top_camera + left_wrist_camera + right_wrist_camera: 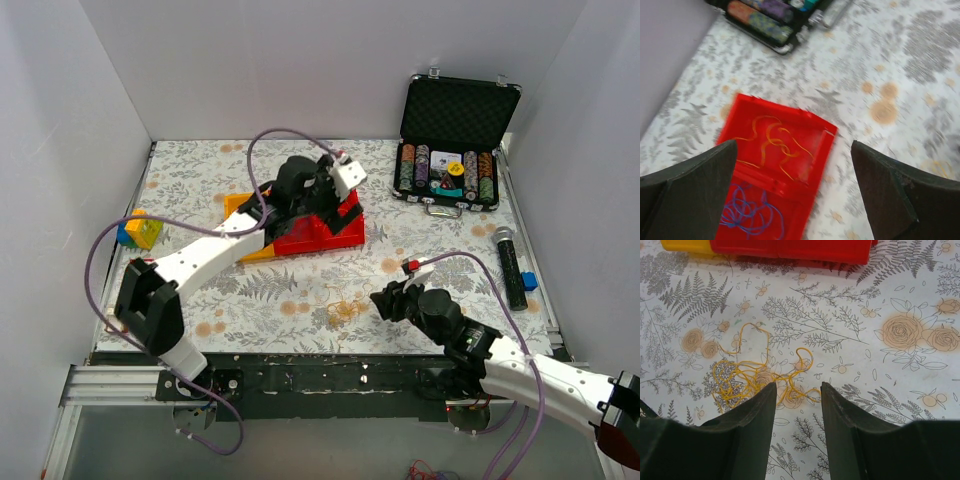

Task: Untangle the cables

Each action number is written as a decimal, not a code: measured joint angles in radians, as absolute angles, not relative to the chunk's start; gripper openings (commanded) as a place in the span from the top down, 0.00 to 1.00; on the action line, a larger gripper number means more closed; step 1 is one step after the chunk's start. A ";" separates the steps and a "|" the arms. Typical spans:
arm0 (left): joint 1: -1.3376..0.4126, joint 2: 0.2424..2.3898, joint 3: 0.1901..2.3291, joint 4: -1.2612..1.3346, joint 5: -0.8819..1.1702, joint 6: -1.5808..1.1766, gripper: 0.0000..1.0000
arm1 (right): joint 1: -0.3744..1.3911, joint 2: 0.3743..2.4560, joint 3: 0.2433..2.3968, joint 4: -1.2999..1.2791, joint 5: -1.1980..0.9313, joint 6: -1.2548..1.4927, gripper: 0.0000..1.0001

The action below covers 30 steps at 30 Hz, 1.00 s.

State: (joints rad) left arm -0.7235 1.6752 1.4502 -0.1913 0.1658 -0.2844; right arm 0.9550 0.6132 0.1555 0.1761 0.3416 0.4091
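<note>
Right claw (pixel 797 386), slightly apart, sits at the yellow cables' (pixel 737 377) 3 o'clock, seemingly lined up to pinch; left claw (pixel 794 150) gapes wide above red tray (pixel 742 117).

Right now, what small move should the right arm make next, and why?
Probably ease the right gripper forward and down, then close on a strand: its jaws stand open, and the yellow cables lie tangled on the table just beyond its fingertips.
</note>
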 measured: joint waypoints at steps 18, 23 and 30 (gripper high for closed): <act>-0.878 1.497 0.898 -0.122 0.490 -0.297 0.02 | 0.955 0.453 0.169 0.043 0.422 0.409 0.51; -0.879 1.621 0.962 -0.027 0.526 -0.385 0.02 | 0.953 0.404 0.221 0.011 0.448 0.396 0.51; -0.879 1.773 1.057 -0.002 0.570 -0.423 0.29 | 0.952 0.383 0.231 -0.036 0.463 0.389 0.51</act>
